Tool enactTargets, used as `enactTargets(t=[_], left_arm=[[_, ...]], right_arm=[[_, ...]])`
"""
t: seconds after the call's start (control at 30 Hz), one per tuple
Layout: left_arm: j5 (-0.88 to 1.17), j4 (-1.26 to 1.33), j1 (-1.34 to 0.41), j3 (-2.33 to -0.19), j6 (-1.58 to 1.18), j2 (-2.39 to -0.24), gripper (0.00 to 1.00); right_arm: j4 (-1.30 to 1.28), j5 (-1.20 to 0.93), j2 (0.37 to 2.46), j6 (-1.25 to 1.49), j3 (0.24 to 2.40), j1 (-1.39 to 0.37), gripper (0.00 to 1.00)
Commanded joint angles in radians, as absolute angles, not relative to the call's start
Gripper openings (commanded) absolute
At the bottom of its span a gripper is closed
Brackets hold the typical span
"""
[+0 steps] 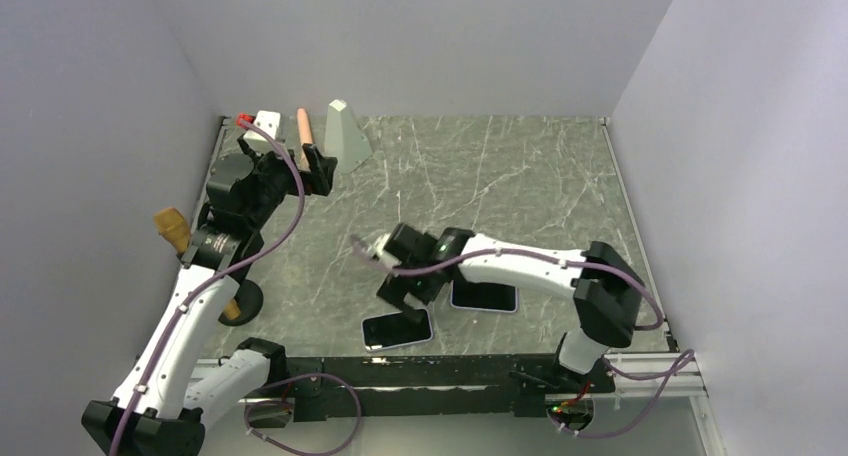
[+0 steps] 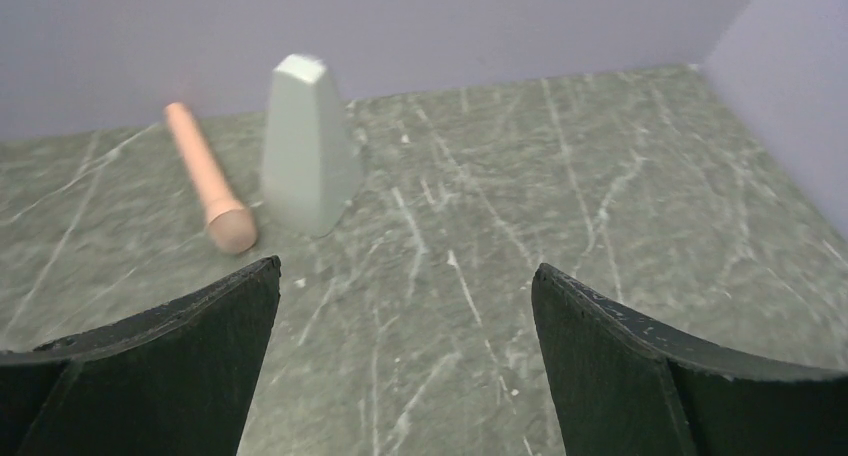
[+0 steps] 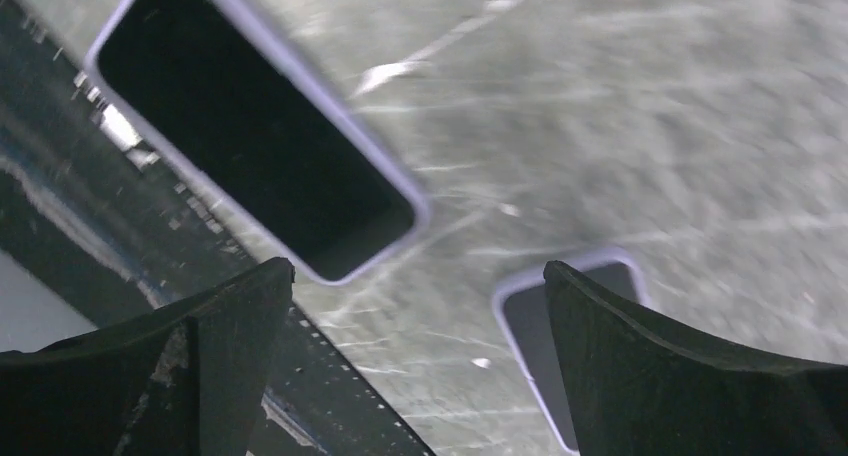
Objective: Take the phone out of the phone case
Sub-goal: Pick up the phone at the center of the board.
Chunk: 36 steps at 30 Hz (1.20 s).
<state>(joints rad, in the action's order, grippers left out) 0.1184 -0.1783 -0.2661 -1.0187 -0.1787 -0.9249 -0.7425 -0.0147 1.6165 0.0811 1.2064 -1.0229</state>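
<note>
Just ahead of the right jaws and off toward their left finger, there's a dark slab (image 3: 250,146) with a pale lilac rim lying flat on the tabletop (image 3: 650,126), close to its front edge. Its long axis runs diagonally across the wrist view, with one rounded corner aimed roughly at the gap between the fingers. A second slab (image 3: 528,351) with the same kind of rim pokes out right beside the right finger, mostly hidden. Honestly can't tell which one is the phone and which is the case, or whether both are cased, so I'd sort that out first. The right jaws are spread wide with nothing in them, over bare marble between the two. The left jaws are also wide open and empty, way off at the far corner, facing a peach cylinder (image 2: 208,181) and a pale wedge block (image 2: 308,151). So the right arm (image 1: 540,261) is clearly the nearer one. My guess is it needs to shift toward its left finger and turn so the fingers straddle the slab's short side.
</note>
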Motion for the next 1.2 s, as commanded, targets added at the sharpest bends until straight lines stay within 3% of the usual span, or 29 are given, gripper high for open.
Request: enactTargets(t=[0.0, 0.3, 1.17], left_arm=[[-0.106, -0.213, -0.268, -1.045, -0.198, -0.873, 0.99], [-0.277, -0.196, -0.268, -1.003, -0.214, -0.791, 0.99], [-0.241, -0.206, -0.268, -1.008, -0.226, -0.813, 0.99]], right_arm=[[-0.678, -0.058, 1.672, -0.058, 1.204, -1.162, 1.0], [-0.581, -0.071, 1.731, -0.136, 1.193, -1.262, 1.0], [-0.546, 0.015, 1.919, -0.207, 1.219, -1.28, 0.98]])
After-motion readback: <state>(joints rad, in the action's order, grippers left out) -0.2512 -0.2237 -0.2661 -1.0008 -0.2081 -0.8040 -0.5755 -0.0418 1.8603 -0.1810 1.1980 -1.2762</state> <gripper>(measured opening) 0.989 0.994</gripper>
